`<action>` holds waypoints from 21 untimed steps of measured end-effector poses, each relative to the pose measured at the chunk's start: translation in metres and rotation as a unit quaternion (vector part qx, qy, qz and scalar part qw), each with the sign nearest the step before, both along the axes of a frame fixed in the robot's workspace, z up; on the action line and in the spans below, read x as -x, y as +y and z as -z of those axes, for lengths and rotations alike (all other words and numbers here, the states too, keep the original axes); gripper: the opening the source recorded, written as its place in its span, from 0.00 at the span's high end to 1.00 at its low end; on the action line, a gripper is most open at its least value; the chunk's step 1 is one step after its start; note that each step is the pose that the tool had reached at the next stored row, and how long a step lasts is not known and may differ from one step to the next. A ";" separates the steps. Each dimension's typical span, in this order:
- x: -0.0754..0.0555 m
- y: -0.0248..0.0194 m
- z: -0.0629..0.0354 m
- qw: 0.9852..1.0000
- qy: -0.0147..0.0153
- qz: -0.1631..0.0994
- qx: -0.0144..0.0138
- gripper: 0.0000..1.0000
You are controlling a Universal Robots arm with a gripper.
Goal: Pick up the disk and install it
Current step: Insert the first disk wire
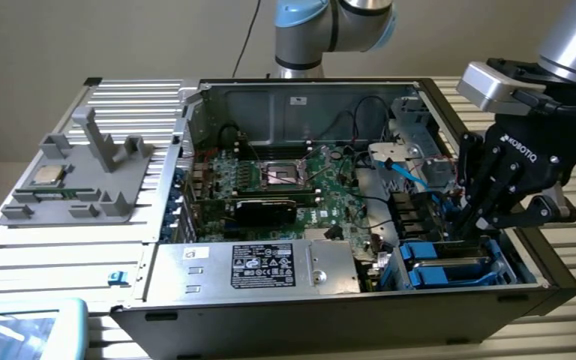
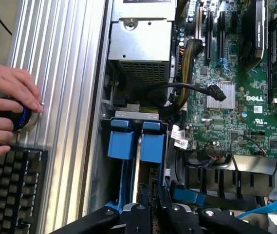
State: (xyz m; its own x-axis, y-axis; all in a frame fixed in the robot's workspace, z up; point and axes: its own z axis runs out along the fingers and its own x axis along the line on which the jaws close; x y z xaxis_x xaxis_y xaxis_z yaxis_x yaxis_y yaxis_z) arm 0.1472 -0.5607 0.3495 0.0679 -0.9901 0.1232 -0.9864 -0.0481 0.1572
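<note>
We read ROBOTIQ in white on the black two-finger gripper (image 1: 465, 229) and DELL on the green motherboard (image 2: 216, 122). The open black computer case (image 1: 268, 319) lies on a ribbed aluminium table (image 1: 58, 255). The gripper's fingers, nearly closed, appear to pinch the blue-framed grey disk (image 2: 153, 148), which stands on edge in the case's blue drive bay (image 1: 468, 274).

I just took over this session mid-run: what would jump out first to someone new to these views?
The black gripper reaches down into the blue drive bay at a corner of the open computer case, on the exterior view's right. In the wrist view, a person's hand rests on a blue-ringed knob beside a black keyboard.
</note>
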 end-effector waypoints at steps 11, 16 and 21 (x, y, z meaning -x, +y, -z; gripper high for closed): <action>0.000 0.0001 0.0013 1.000 0.000 0.026 0.010 0.84; 0.000 0.0004 0.0018 0.999 -0.002 0.031 0.010 0.84; 0.000 0.0027 0.0025 0.999 -0.008 0.032 0.025 0.84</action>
